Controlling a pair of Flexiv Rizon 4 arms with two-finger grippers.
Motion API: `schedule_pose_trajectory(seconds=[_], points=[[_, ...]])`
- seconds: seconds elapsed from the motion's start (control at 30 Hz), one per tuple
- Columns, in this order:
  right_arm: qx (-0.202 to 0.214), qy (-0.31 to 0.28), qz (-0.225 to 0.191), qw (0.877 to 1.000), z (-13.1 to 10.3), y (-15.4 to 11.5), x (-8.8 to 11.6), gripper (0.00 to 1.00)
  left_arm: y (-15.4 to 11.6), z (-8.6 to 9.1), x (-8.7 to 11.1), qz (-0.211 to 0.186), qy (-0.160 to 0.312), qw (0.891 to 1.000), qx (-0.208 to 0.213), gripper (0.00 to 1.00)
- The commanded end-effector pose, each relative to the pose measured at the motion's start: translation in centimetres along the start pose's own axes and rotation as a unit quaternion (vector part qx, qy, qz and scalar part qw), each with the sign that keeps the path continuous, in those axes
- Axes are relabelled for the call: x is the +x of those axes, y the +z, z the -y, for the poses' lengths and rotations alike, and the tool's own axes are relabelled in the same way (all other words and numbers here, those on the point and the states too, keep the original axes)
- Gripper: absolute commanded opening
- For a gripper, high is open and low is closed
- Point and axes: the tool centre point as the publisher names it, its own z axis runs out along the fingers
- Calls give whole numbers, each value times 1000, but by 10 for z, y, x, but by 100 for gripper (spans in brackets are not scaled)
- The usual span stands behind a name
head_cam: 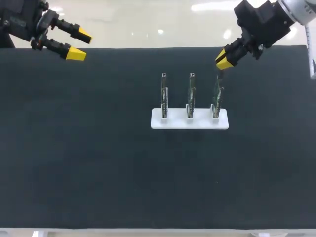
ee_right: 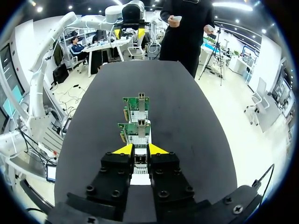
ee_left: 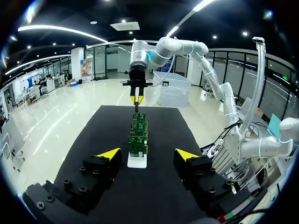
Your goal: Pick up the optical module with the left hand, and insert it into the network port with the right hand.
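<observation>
Three green circuit boards stand upright in a white holder [head_cam: 177, 121] at mid-table: the left board [head_cam: 164, 96], the middle board [head_cam: 190, 96] and the right board [head_cam: 216, 96]. My right gripper [head_cam: 223, 60] hangs just above the right board's top edge, opening slightly around the small dark optical module [head_cam: 220, 74], whose tip points down at that board. In the right wrist view the module [ee_right: 140, 161] sits between the fingers of that gripper [ee_right: 140, 149], with two boards [ee_right: 135, 133] ahead. My left gripper [head_cam: 79, 44] is open and empty at the table's far left corner, well away from the boards [ee_left: 138, 144].
The black table mat [head_cam: 98, 163] stretches wide around the holder with nothing else on it. In the left wrist view the holder [ee_left: 137, 162] lies ahead of the open left gripper [ee_left: 147, 153], and the right gripper [ee_left: 136, 99] is beyond it.
</observation>
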Motion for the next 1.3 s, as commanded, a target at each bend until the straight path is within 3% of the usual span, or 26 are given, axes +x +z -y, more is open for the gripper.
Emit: schedule_pose_trajectory(seconds=[0.03,0.33,0.37,0.43,0.47,1.3], points=[[-1,1,3,1000,2,-1,-3,100,1,-1,-1,-2,-1,1000,0,100],[7,9,-8,1000,1,-9,-11,100,1,-1,-1,-2,-1,1000,0,100],[8,9,-9,1000,1,-10,-12,93,1,-1,-1,-2,-1,1000,0,100],[11,10,-12,1000,1,-11,-14,26,1,-1,-1,-2,-1,1000,0,100],[13,8,-14,1000,1,-12,-14,0,1,-1,-1,-2,-1,1000,0,100],[17,12,-11,1000,-8,-8,-4,0,1,-1,-1,-2,-1,1000,0,100]])
